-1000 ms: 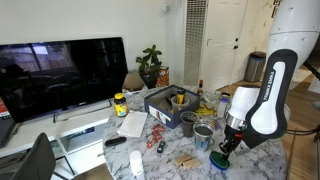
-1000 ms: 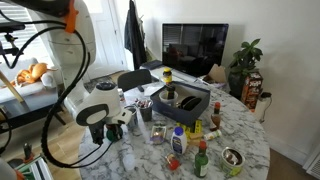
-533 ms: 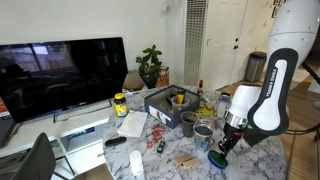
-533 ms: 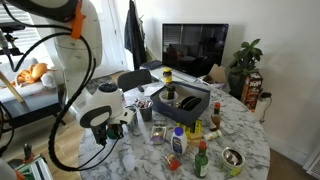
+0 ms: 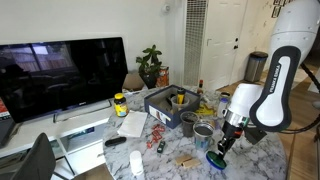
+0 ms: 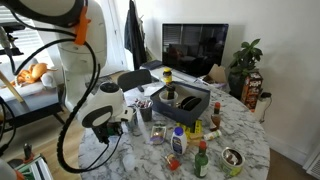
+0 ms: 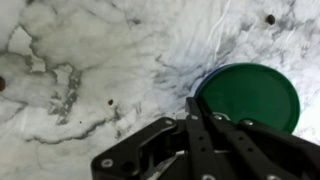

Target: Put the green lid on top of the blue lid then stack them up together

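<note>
In the wrist view the dark green lid [image 7: 250, 95] is held tilted off the marble table, with a thin rim of the blue lid [image 7: 198, 90] showing under its left edge. My gripper [image 7: 202, 108] is shut, its fingers closed on the edge of the lids. Their tips reach the left edge of the stacked lids. In an exterior view the gripper [image 5: 222, 148] holds the lids [image 5: 217, 161] near the table's front edge. In an exterior view the gripper [image 6: 112, 132] is low over the table and the lids are hidden.
Grey metal cups [image 5: 203, 133] stand just behind the lids. A dark tray [image 5: 170, 100] with items, a yellow-lidded jar [image 5: 120, 104] and several bottles [image 6: 177, 143] crowd the table. The table edge runs close to the lids.
The arm has shifted slightly. The gripper has stayed shut and the lids have moved with it.
</note>
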Motion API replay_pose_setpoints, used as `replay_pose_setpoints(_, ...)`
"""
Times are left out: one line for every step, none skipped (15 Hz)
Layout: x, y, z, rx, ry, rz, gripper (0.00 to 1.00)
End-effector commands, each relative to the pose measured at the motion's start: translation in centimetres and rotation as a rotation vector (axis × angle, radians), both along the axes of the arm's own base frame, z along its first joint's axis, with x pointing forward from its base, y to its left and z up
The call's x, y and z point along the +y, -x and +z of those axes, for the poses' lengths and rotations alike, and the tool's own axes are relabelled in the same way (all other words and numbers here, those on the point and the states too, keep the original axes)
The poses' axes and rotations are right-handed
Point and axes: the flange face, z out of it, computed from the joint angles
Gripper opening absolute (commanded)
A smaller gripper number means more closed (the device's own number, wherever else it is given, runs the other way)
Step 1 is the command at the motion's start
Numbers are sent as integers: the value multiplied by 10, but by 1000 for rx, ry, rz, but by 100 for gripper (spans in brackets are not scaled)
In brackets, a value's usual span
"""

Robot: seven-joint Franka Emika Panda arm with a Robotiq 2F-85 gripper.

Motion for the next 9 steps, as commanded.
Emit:
replay_pose_setpoints(8, 2, 7, 33, -17, 60, 1)
replay_pose_setpoints(11, 4, 11, 47, -11, 64, 1)
replay_pose_setpoints(15, 7, 14, 64, -8, 67, 1)
replay_pose_setpoints(18, 7, 18, 78, -1, 65, 1)
replay_pose_setpoints(21, 6, 22, 88, 5, 64, 1)
replay_pose_setpoints(24, 6, 27, 96, 12, 62, 1)
replay_pose_setpoints(26, 4, 32, 92, 24, 50, 1)
replay_pose_setpoints(27, 2, 18, 77, -11, 65, 3)
replay_pose_setpoints(29, 1, 23, 77, -5, 63, 3)
